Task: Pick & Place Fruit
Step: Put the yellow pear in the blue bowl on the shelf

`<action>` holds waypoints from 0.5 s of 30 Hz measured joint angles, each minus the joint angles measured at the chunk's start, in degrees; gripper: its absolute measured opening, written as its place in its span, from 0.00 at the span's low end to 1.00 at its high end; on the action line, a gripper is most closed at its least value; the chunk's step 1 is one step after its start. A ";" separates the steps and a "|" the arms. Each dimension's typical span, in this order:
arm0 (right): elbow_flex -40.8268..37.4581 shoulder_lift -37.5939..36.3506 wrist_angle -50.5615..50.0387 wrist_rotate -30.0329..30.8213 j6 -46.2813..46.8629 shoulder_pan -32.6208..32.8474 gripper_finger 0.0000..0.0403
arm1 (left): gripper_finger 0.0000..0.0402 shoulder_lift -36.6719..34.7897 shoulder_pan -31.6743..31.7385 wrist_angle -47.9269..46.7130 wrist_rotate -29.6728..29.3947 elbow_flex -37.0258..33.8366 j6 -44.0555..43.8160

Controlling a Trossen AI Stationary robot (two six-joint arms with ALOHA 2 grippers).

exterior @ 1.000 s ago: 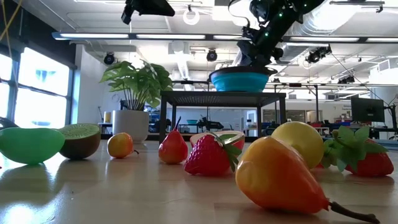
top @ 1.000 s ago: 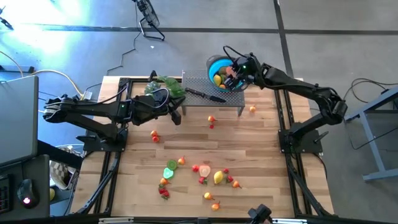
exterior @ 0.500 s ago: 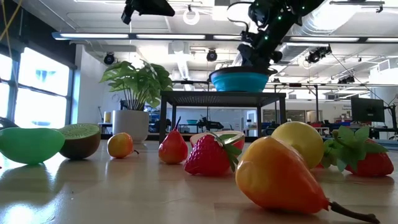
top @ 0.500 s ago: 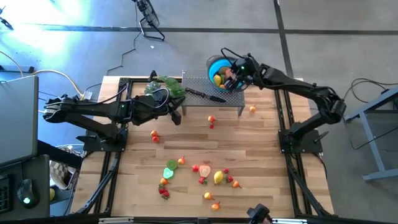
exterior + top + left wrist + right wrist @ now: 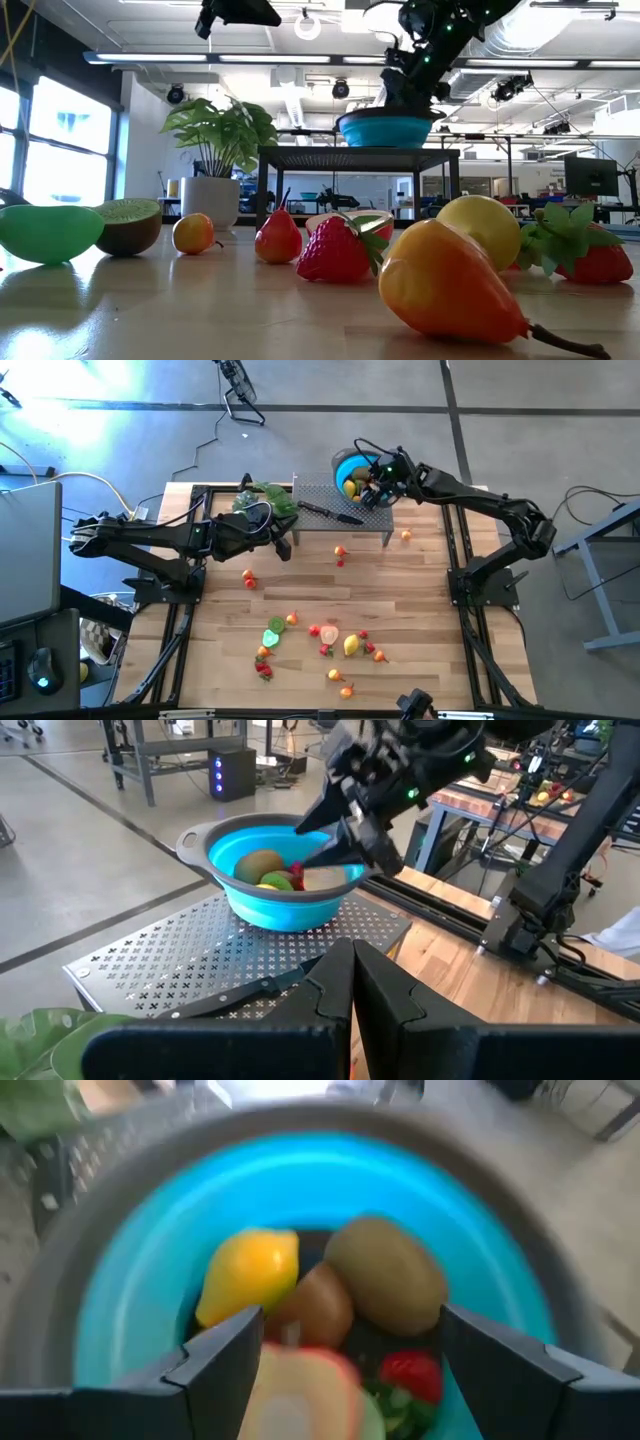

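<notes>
Fruit in bowl (image 5: 95,1315): lemon (image 5: 250,1272), kiwi (image 5: 390,1275), brown piece, strawberry (image 5: 412,1375), pale slice (image 5: 300,1398) lying loose between the fingers.
Right gripper (image 5: 376,480): over the bowl's rim, fingers spread wide, grasping nothing.
Bowl: on the perforated stand (image 5: 322,508), near its far edge; knife (image 5: 328,512) beside it.
Loose fruit (image 5: 330,638): scattered on the near table, open wood around.
Left gripper (image 5: 283,545): clenched shut, empty, beside the stand.

From above, the right pincer (image 5: 374,487) hides part of the blue bowl (image 5: 345,463). In the right wrist view, the pale fruit slice (image 5: 300,1398) is blurred and cut off at the bottom edge.
</notes>
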 joint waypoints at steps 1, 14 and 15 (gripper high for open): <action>0.00 -0.61 0.47 0.01 -0.06 0.00 0.73 | 0.01 0.00 0.00 0.00 0.00 0.00 0.00; 0.00 -9.54 3.73 -0.24 0.16 0.02 0.73 | 0.01 0.00 0.00 0.00 0.15 0.00 0.00; 0.00 -10.31 3.73 -0.25 0.58 0.05 0.73 | 0.01 0.00 0.00 0.00 0.15 0.00 0.00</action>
